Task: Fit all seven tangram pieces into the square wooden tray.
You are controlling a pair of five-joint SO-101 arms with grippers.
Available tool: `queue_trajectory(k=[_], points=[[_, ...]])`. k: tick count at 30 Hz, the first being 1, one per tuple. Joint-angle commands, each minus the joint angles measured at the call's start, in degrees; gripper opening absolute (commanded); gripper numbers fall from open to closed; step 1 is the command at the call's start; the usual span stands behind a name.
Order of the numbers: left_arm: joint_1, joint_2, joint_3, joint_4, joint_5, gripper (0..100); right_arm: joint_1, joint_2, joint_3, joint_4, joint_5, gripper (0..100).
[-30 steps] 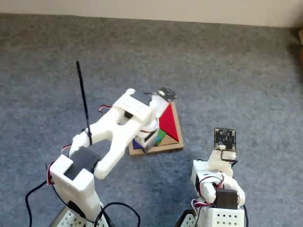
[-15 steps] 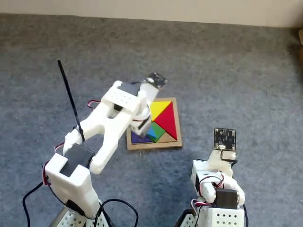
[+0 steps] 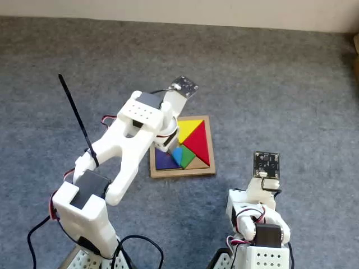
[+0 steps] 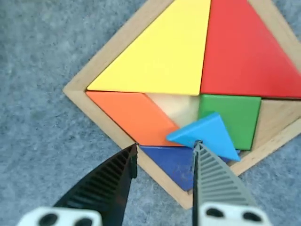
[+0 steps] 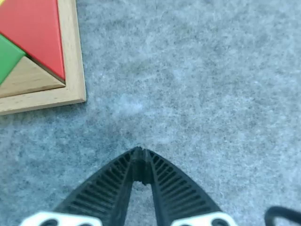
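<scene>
While the left jaws stand moderately parted and grip nothing, a small light-blue wooden triangle [image 4: 204, 136] lies just ahead of them, its long edge at the tip of the pale jaw. It sits askew on its neighbours, overlapping a green wooden square [image 4: 237, 115] and a dark-blue wooden triangle [image 4: 171, 162] that lies between the jaw tips, so it is not flush in the square wooden tray [image 4: 75, 89].

Beyond the tips, a flat orange parallelogram [image 4: 131, 115], a large yellow triangle [image 4: 160, 56] and a large red triangle [image 4: 240, 52] lie seated edge to edge, smooth and painted. Bare pale wood shows in a pocket between orange, yellow and green, and a plain wooden triangle lies between the green square and the tray's rim.

Open grey felt-like counter [image 3: 280, 84] runs all round the raised rim. The right jaws are closed tip to tip on nothing, over bare pile, with the tray's corner well apart ahead and off to one side.
</scene>
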Motion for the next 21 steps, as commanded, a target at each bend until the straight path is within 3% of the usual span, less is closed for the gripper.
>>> queue_trajectory(k=[1, 10, 15, 21], points=[[-0.9, -0.6, -2.9, -0.9, -1.0, 20, 0.6, -1.1, 6.6, 0.4, 0.4, 0.9], [-0.5, -1.1, -2.9, -0.7, -0.7, 20, 0.6, -1.1, 6.6, 0.4, 0.4, 0.9], [1.1, -4.7, -4.4, 3.8, 9.6, 20, 0.6, -1.1, 6.6, 0.4, 0.4, 0.9], [4.0, -2.8, -3.6, 4.9, 10.5, 20, 0.6, -1.1, 6.6, 0.4, 0.4, 0.9]])
